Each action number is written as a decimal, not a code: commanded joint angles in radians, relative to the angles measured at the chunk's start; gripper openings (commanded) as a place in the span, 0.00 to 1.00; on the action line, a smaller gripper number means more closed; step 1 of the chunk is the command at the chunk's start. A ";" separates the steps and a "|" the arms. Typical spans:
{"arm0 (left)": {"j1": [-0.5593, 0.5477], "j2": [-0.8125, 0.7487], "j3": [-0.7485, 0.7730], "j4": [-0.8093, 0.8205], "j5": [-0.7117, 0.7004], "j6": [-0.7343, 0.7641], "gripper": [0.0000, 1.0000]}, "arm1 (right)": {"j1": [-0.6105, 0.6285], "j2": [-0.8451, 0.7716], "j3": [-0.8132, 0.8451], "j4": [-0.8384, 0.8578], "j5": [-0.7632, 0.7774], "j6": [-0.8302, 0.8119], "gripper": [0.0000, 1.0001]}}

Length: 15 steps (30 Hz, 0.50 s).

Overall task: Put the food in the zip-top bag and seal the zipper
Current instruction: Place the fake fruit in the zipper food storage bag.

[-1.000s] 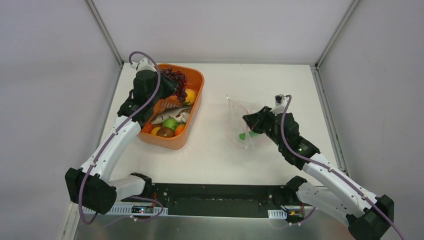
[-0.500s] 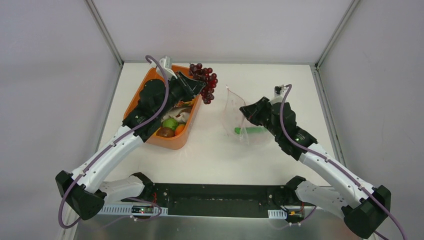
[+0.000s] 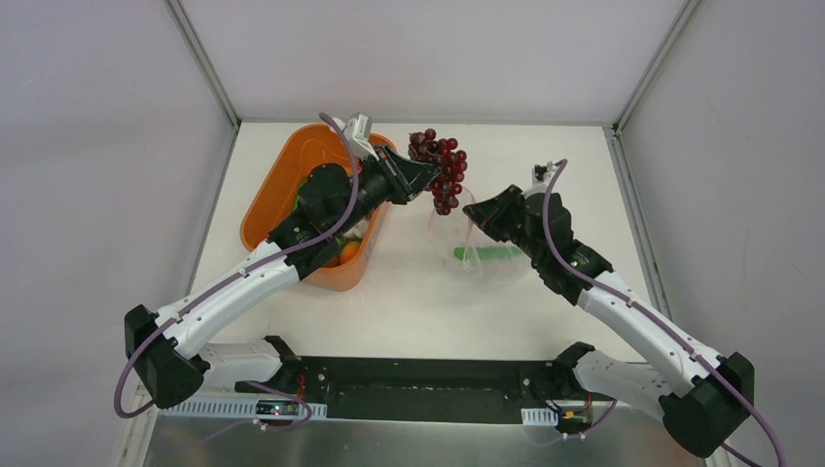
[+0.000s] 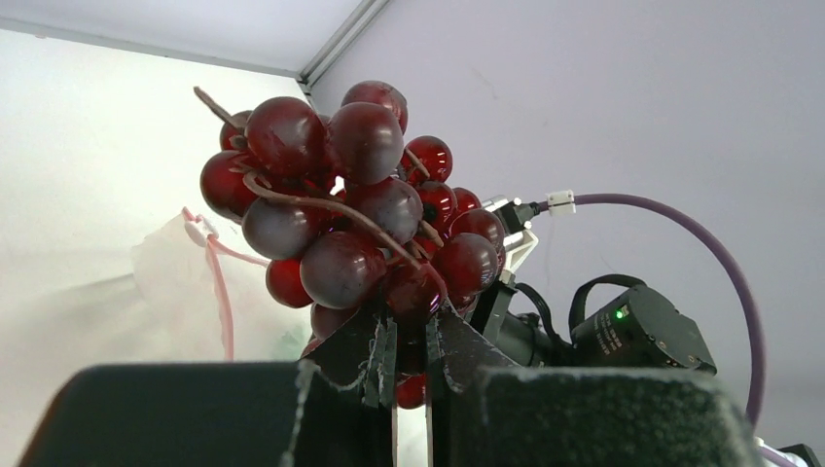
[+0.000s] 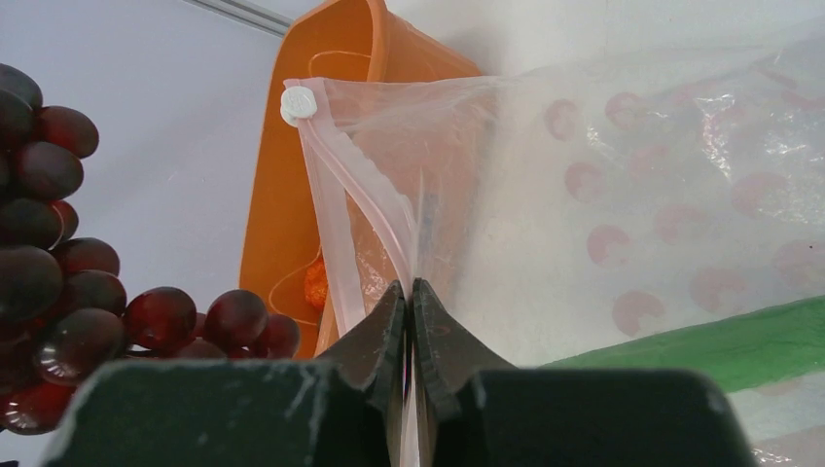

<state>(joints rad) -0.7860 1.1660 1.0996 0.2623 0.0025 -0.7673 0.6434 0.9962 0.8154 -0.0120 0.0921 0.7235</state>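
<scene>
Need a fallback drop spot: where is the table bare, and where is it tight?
Free: the near table strip, bordered by orange basket, zip-top bag and the arm bases; also the far right corner beyond the right gripper. Crowded: the bag mouth, where the left gripper holds the grape bunch close to the right jaws.

Grape bunch (image 4: pixel 340 224): smooth, glossy dark-red plastic beads on dull brown stems, clamped in the left pincer (image 4: pixel 409 341), which is matt black with rough-cut edges. Zip-top bag (image 5: pixel 632 195): thin clear film, crinkled and shiny, with faint pink dots. Its zipper (image 5: pixel 329 209), a ribbed pale-pink strip, is nipped in the right pincer (image 5: pixel 409 297). Basket (image 5: pixel 321 97) behind that pincer: smooth orange plastic. Pod (image 5: pixel 700 345) inside the bag: matt green.
</scene>
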 commanded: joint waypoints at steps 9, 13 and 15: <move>-0.030 0.113 -0.043 0.192 0.020 -0.016 0.00 | -0.059 -0.015 0.067 0.079 -0.127 0.111 0.07; -0.036 0.118 -0.061 0.173 0.005 0.007 0.00 | -0.081 -0.031 0.061 0.081 -0.130 0.127 0.07; -0.043 0.109 -0.061 0.137 -0.018 0.039 0.00 | -0.095 -0.039 0.055 0.085 -0.131 0.133 0.07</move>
<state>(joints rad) -0.8120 1.3025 1.0370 0.3584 -0.0013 -0.7746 0.5713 0.9943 0.8326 0.0135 -0.0097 0.8169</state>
